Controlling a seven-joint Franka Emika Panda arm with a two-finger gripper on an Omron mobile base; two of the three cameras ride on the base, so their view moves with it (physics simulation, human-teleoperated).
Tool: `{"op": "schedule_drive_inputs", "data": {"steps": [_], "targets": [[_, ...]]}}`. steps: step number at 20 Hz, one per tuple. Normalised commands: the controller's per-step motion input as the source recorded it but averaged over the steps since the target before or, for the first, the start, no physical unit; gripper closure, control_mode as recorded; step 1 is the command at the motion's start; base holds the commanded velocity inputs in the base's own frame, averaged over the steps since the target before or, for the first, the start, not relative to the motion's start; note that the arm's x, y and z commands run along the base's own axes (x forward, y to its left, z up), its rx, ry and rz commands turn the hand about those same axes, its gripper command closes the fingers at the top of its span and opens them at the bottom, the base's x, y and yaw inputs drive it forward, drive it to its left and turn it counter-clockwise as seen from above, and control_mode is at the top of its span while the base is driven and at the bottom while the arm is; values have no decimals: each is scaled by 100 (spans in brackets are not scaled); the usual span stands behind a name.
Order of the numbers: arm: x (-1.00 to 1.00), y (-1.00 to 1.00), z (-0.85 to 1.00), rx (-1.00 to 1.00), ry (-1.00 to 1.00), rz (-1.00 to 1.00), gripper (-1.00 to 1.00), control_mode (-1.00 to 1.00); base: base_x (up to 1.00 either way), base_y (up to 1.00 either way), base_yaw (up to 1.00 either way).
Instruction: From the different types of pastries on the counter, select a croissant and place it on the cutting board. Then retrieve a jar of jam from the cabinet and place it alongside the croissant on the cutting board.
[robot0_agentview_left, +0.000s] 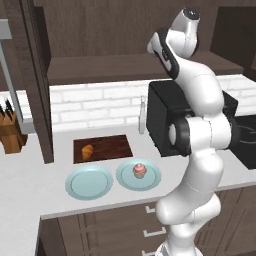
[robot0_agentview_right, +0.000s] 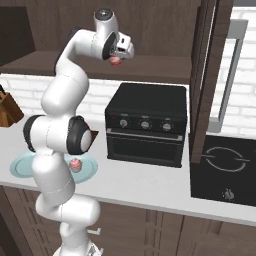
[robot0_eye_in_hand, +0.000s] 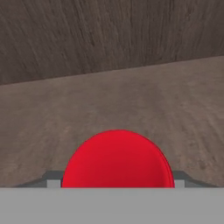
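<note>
I am watching the arm reaching up at the cabinet (robot0_agentview_right: 150, 65) shelf, its fingers (robot0_agentview_right: 116, 60) closing around the jar of jam (robot0_eye_in_hand: 117, 159), whose round red lid is glowing against wood grain. Below, the croissant (robot0_agentview_left: 87, 151) is lying on the cutting board (robot0_agentview_left: 107, 146) on the tabletop (robot0_agentview_left: 30, 185).

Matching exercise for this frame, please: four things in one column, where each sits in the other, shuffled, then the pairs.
Things:
1. croissant
2. cupcake
3. jar of jam
4. knife block

Places:
A. on a light blue plate
B. at the counter's far left
C. on the cutting board
D. between the pincer's fingers, up at the cabinet shelf

Pairs: 1-C, 2-A, 3-D, 4-B
</note>
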Motion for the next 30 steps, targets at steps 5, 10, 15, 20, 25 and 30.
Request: {"op": "schedule_drive_inputs", "data": {"steps": [5,10,15,20,25,30], "targets": [[-35,0,25,0,-8,0,100,-100,0,0,0],[-27,0,0,0,-2,0,100,-100,0,0,0],[-27,2,0,0,-2,0,100,-100,0,0,0],[-56,9,6,0,-8,1,100,-100,0,0,0],[-55,4,3,0,-3,0,100,-100,0,0,0],[-47,13,6,0,0,2,100,-100,0,0,0]]}}
